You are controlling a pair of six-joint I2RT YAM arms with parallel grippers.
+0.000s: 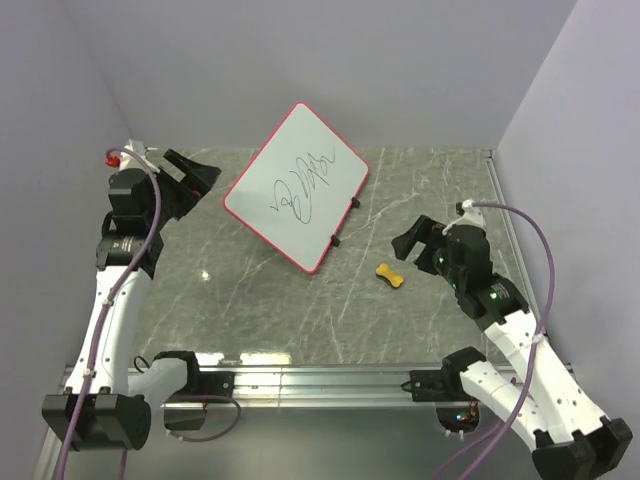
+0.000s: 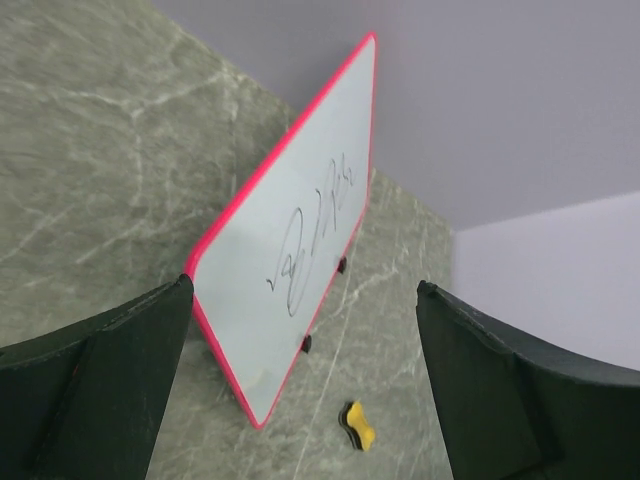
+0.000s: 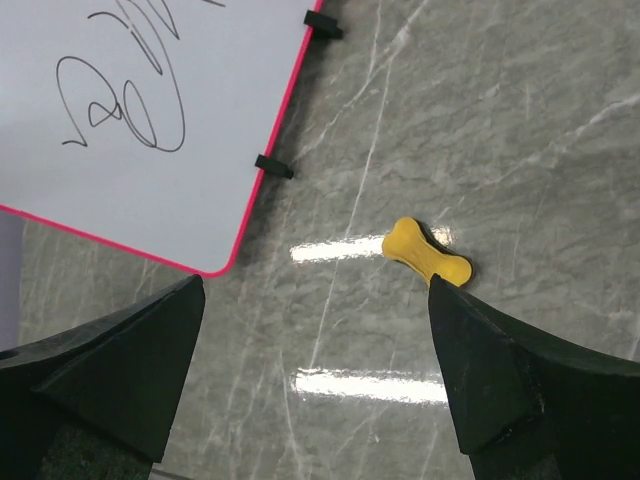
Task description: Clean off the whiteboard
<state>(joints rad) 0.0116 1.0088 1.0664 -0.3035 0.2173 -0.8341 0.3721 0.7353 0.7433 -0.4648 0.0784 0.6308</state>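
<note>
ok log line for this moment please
left pincer open, empty | right pincer open, near eraser | whiteboard scribble unerased | eraser on table, untouched

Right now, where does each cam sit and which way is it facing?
Top external: above and behind, looking down on the table; left arm, right arm show.
Left wrist: well above the table, facing along the whiteboard; left tool open at the lower corners.
Right wrist: looking down at the eraser; right tool open likewise.
Shared: all three see whiteboard and eraser.

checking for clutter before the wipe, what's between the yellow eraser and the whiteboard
Nothing: only bare grey tabletop lies between the eraser and the whiteboard, clearest in the right wrist view.
</note>
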